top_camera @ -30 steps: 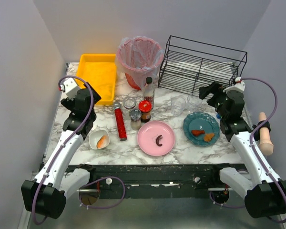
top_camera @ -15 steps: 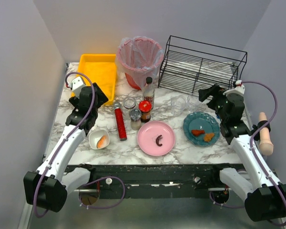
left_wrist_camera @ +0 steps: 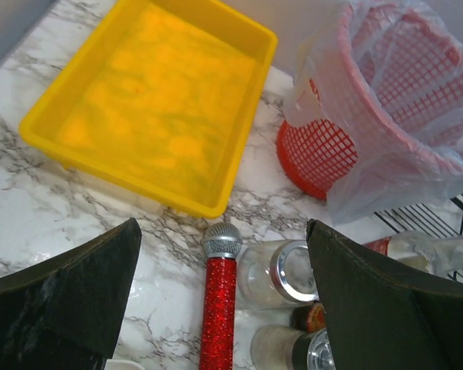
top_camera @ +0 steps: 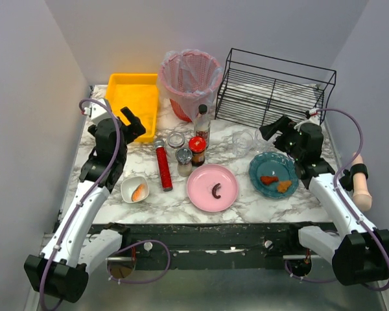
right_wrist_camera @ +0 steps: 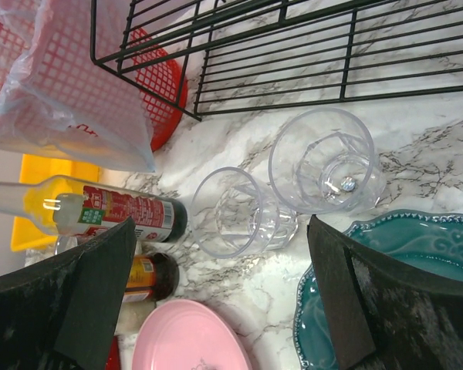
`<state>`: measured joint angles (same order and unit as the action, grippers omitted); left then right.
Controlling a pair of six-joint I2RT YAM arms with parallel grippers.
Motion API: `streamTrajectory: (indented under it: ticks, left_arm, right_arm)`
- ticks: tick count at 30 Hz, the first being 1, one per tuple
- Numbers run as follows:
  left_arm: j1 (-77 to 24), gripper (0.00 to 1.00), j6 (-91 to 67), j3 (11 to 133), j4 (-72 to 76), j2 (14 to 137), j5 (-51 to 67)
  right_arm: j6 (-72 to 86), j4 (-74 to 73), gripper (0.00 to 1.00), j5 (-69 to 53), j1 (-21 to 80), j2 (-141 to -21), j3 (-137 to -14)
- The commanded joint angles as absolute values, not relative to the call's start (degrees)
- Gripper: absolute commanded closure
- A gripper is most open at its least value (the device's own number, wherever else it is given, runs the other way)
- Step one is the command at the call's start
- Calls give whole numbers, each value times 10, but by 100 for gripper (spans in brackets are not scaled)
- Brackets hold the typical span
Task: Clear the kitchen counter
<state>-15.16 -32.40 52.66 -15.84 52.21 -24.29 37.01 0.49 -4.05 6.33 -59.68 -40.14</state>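
The kitchen counter (top_camera: 259, 206) is white marble with grey veins. On it stand a pink plate (top_camera: 212, 188), a teal plate (top_camera: 273, 173) with food pieces, a white bowl (top_camera: 135, 189), a red microphone (top_camera: 163, 167), a bottle (top_camera: 202, 122), jars and two clear cups (top_camera: 243, 141). My left gripper (top_camera: 133, 122) is open and empty, above the microphone's head (left_wrist_camera: 221, 240) near the yellow tray (left_wrist_camera: 158, 108). My right gripper (top_camera: 272, 129) is open and empty, above the nearer clear cup (right_wrist_camera: 235, 212), with the second cup (right_wrist_camera: 324, 162) just beyond.
A red basket lined with a plastic bag (top_camera: 190, 81) stands at the back centre. A black wire rack (top_camera: 272, 91) stands at the back right. A red-lidded jar (top_camera: 196, 150), a glass jar (top_camera: 176, 140) and a shaker (top_camera: 184, 162) crowd the middle.
My left gripper has swung back and right toward the tray's near corner. My right gripper has moved left toward the clear cups. Both stay open.
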Motion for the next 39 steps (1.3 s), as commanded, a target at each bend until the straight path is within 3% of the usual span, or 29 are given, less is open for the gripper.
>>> streamTrajectory:
  ticks: [1,11,15,23,26,28,39]
  left_arm:
    - [-170,1,-327,520,-117,543,-154]
    - [-265,1,-251,530,-61,580,-122]
    - [-294,1,-233,505,-6,577,-112]
    - [-288,1,-236,502,-3,588,-84]
    - [-269,1,-245,511,1,587,-59]
    - [-247,1,-250,529,-37,600,-48]
    - [-195,1,-249,547,-120,620,-50]
  right_arm:
    - [376,5,0,-64,65,-595,-408]
    - [371,3,0,-96,65,-610,-407]
    - [357,22,6,-118,66,-610,-398]
    - [249,3,9,-8,189,-622,-469]
    - [229,1,8,-14,231,-656,-524]
    - [210,1,0,-13,256,-683,-566]
    - [145,-39,0,53,362,-847,-700]
